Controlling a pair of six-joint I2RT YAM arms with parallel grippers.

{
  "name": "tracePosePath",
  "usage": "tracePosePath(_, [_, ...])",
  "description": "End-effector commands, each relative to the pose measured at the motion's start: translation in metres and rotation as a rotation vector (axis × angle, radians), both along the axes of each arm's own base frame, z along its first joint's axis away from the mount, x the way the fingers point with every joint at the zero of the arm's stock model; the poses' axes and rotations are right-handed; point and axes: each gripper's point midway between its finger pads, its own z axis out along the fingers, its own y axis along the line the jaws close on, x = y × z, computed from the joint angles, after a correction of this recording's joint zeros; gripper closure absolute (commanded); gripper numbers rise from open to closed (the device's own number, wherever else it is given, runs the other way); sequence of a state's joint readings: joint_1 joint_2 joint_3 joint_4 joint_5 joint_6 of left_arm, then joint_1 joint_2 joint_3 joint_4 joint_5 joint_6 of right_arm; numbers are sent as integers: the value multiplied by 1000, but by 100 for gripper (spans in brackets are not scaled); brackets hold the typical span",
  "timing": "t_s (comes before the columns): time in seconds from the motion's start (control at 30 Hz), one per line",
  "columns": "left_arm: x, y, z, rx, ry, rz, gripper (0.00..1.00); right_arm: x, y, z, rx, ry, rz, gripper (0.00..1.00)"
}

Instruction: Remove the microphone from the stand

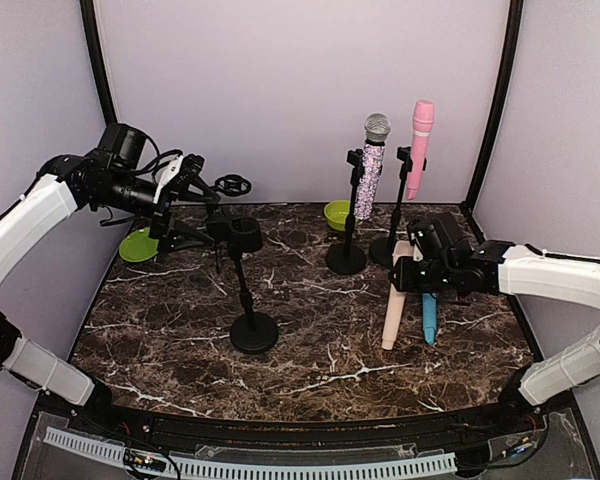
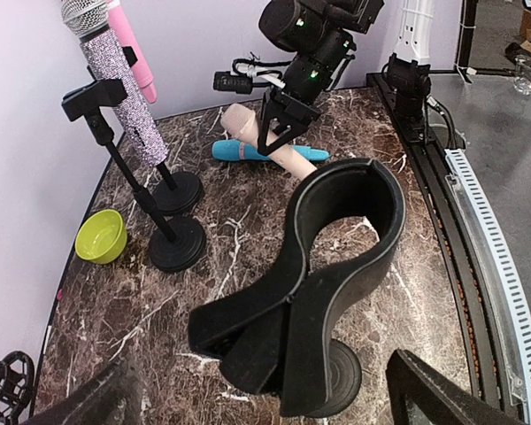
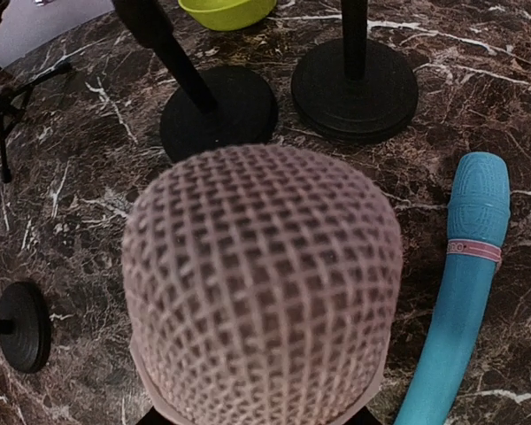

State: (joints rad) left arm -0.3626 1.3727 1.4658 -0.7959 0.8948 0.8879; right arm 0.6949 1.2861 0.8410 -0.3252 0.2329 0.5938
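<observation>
MICROPHONE OFF ITS STAND: A mesh head fills the right wrist view, where the beige microphone [image 3: 261, 283] blocks nearly everything beneath it. It hides its own body and all but dark slivers of the fingers at the bottom edge.

From above, the right gripper [image 1: 402, 272] is clamped on that microphone's upper part, right of centre on the marble table [image 1: 160, 340]. The microphone leans well over, out of any stand, with its lower end down at the tabletop, though contact is hard to confirm.

The left gripper [image 1: 202, 212] is spread wide and holds nothing. In its own wrist view the fingers [image 2: 442, 394] are cut off at the bottom corners. Ahead of them rises the empty clip [image 2: 336, 257] of the stand [image 1: 252, 330], whose round base sits at the table's centre. Whether the fingers touch the clip cannot be told.

A blue microphone [image 1: 430, 322] lies flat just beside the held one. Behind them, two more stands [image 1: 346, 258] near the back wall [image 1: 300, 90] carry a glitter microphone [image 1: 370, 170] and a pink microphone [image 1: 418, 140], with a green bowl [image 1: 336, 213] beside their bases. A second green bowl [image 1: 137, 246] sits by the left edge, partly hidden under the left arm [image 1: 30, 225].

Open marble runs across the near half of the table.
</observation>
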Motion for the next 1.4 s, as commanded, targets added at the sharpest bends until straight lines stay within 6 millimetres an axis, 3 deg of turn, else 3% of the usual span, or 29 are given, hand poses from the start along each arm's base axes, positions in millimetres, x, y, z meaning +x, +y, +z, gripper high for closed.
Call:
tracePosePath(0.0, [-4, 10, 3, 19, -25, 65, 1, 26, 6, -14, 24, 34, -14, 100])
tracePosePath(0.3, [-20, 20, -3, 27, 8, 110, 1, 57, -10, -49, -52, 123, -83, 100])
tracePosePath(0.43, [-22, 21, -6, 23, 25, 120, 1, 56, -10, -70, -74, 177, -82, 99])
tracePosePath(0.67, [-20, 19, -5, 6, 28, 125, 1, 47, -19, -96, -126, 250, -106, 88])
tracePosePath(0.8, [-17, 19, -7, 5, 29, 137, 1, 44, -24, -96, -135, 249, -125, 81])
tracePosePath(0.93, [-14, 18, -8, -8, 42, 152, 1, 43, -26, -92, -131, 243, -133, 60])
tracePosePath(1.1, [-15, 16, -7, -19, 59, 142, 1, 43, -24, -87, -110, 229, -130, 47])
tracePosePath(1.33, [-18, 15, -10, -24, 75, 131, 2, 49, -18, -64, -68, 179, -118, 36])
tracePosePath(1.37, [-18, 15, -11, -27, 81, 137, 2, 50, -16, -48, -44, 143, -115, 35])
